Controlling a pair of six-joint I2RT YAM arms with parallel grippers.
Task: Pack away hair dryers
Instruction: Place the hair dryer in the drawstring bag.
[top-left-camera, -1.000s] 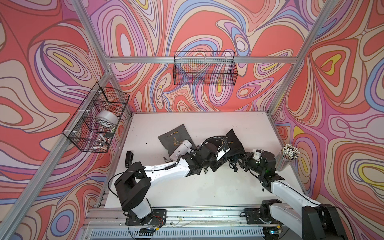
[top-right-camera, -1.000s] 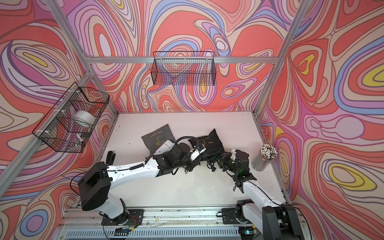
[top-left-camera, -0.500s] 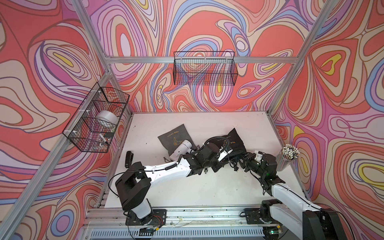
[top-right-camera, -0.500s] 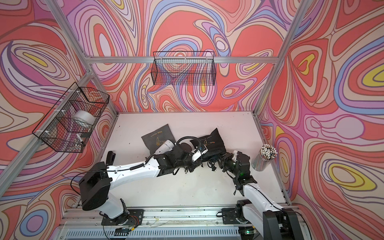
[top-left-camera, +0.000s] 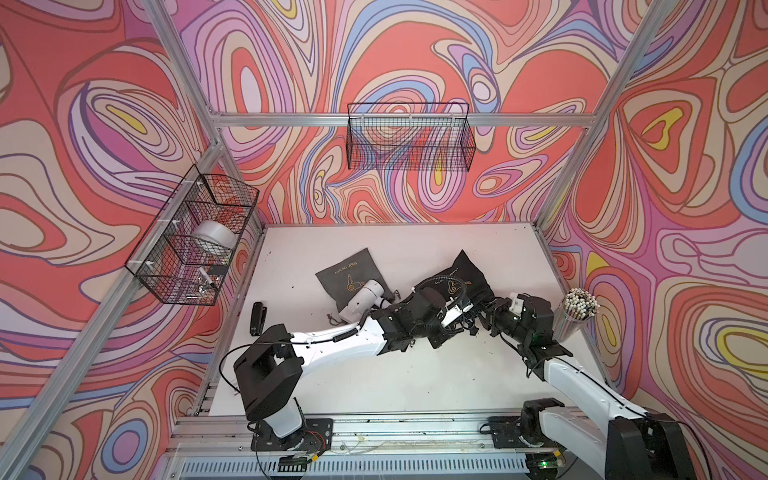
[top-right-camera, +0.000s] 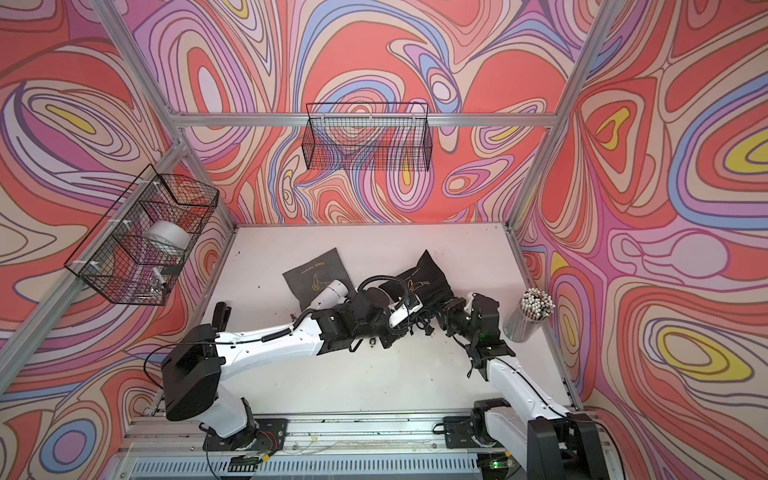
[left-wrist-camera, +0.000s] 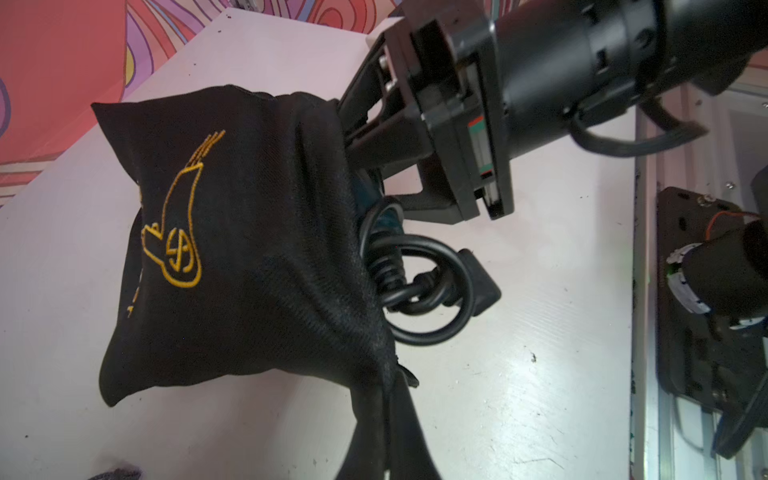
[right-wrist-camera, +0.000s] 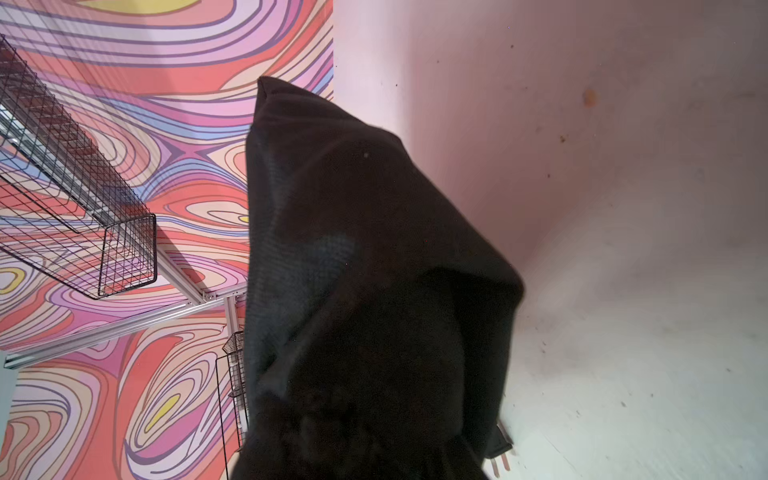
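**At mid-frame above the bench: dark dryer in the black pouch, cord hanging out**

Right of centre in both top views, a black woven-cloth pouch (top-left-camera: 461, 278) with gold stitching hung bulged and pointed above the white bench (top-left-camera: 374, 374). From the left wrist view, its mouth gaped, showing a glossy teal-black hair dryer (left-wrist-camera: 370, 195) inside. The dryer's smooth black cord (left-wrist-camera: 432, 291) spilled out in round loops, and the blocky plug (left-wrist-camera: 478, 282) hung above the bench.

The left pincer (left-wrist-camera: 386, 453) was pressed together on the hem of the pouch's mouth, drawing the cloth taut. The right pincer (left-wrist-camera: 361, 124) reached into the same mouth from the opposite side. Its tips were hidden by fabric, so I cannot tell whether they gripped anything. In the right wrist view the pouch filled most of the frame.

Left of centre, the glossy white hair dryer (top-left-camera: 365, 297) lay barrel-up across a flat grey pouch (top-left-camera: 349, 274) with gold print, just beside the left arm.

On the back wall hung a black wire basket (top-left-camera: 409, 141). At the left of the frame a second wire basket (top-left-camera: 187, 245) held a pale roll of tape (top-left-camera: 214, 237). A clear cup of white-tipped sticks (top-left-camera: 575, 311) stood at the bench's right edge, close behind the right arm. A small black oblong thing (top-left-camera: 257, 318) lay near the left edge.
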